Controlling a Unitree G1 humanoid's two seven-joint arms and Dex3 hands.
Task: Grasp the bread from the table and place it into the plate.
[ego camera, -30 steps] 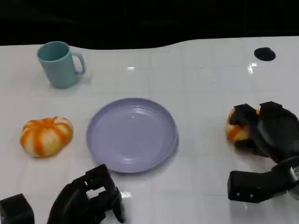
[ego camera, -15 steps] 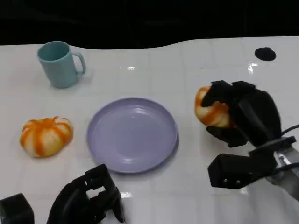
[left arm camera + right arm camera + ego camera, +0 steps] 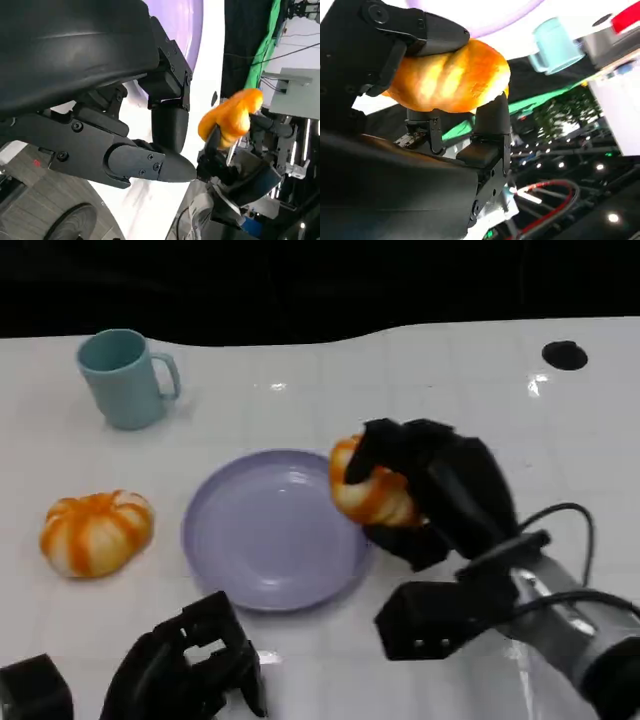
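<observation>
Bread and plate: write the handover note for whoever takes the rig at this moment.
Right robot hand: grips a bread roll, held above the table at the right rim of the purple plate.
Left robot hand: low at the near edge of the table, fingers curled in, holding nothing.
A second bread roll lies on the table left of the plate; the teal mug stands far left.
Done: bread grasped and lifted.
Left: carry it over the plate's middle, lower it, release. Nothing lies in the plate yet.
</observation>
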